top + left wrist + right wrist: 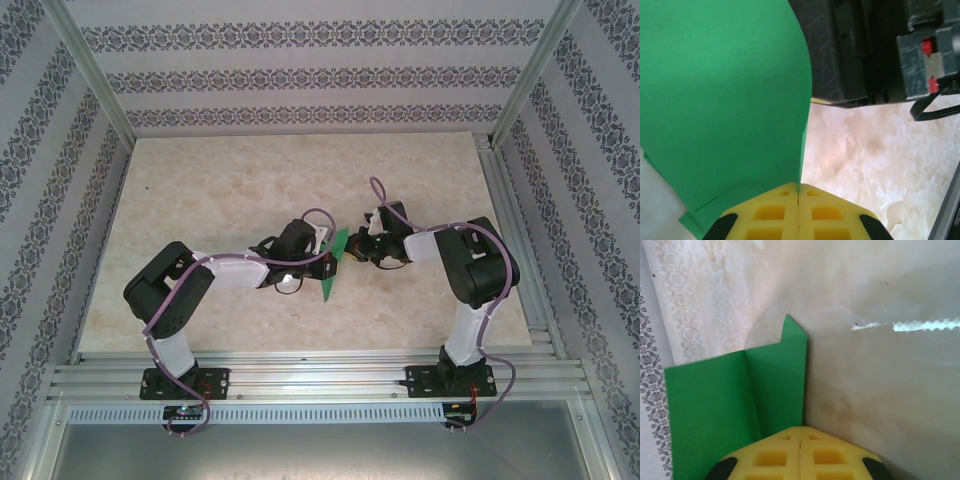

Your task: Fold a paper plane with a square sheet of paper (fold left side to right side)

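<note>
The marbled worktop carries nothing else. The left arm and right arm reach in from its near edge and meet over its middle. Between them, lifted off the worktop and standing roughly on edge, is the square sheet of paper.

The sheet is bright green and already creased into a smaller shape. The left end effector is clenched, and the sheet's edge runs straight down into the seam of its yellow fingers, so it is grasping the paper. The right end effector is likewise clenched on the sheet's lower edge. From there a fold line runs up the paper, and a small pointed flap sticks up above the top edge.

This looks like a mid-fold step: the part-folded sheet is held in the air by both sides, perhaps being turned or re-gripped before the left-over-right fold. The next move likely calls for laying it flat on the worktop. One end effector would then pin it while the other carries the left half across, edges matched, without tearing the thin paper.
</note>
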Robot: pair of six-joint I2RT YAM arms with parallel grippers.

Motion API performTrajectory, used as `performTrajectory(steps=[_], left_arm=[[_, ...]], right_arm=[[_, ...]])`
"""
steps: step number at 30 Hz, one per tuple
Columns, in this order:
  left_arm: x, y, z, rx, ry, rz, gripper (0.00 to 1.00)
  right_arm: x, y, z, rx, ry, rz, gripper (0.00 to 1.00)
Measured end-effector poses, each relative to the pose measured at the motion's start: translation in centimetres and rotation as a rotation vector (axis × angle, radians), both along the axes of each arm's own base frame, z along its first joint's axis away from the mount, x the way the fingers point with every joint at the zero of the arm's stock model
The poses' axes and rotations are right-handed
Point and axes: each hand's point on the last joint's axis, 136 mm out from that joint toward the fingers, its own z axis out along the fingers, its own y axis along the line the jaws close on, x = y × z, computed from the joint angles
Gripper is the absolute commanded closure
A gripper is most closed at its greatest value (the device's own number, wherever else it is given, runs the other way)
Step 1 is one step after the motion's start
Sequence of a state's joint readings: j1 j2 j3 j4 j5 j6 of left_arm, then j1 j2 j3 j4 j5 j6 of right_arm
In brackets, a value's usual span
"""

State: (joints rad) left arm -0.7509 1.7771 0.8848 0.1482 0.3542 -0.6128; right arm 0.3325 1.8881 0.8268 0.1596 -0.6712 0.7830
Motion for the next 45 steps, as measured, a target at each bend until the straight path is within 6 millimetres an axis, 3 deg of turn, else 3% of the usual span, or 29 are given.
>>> performTrajectory(steps=[5,7,13,27,39,45], left_arm=[[0.3,0.8,-0.6,-0.009,0.016,0.034,0.97],[0.3,1.1,-0.8,-0.019,0.023,0.045,0.97],[-0.1,1.0,-0.7,-0.059,0.034,0.049,0.97],[0.4,0.9,3.5,-0.163,-0.024,0.094,0.99],[0.7,0.9,3.3,-0.179,-0.016,0.114,0.99],[0.6,0.9,1.7,-0.173,0.014,0.127,0.99]], right_arm=[[0.0,0.0,0.0,-0.006,-0.007,0.005,0.93],[0.0,0.0,0.2,0.001,-0.014,0.0,0.88],[0.3,0.0,1.6,0.009,-0.043,-0.004,0.85],[0.8,-1.3,2.7,0.015,-0.062,-0.046,0.68],[0.2,-1.3,2.0,0.018,-0.029,-0.059,0.93],[-0.6,-1.2,-0.1,-0.025,0.012,-0.042,0.96]])
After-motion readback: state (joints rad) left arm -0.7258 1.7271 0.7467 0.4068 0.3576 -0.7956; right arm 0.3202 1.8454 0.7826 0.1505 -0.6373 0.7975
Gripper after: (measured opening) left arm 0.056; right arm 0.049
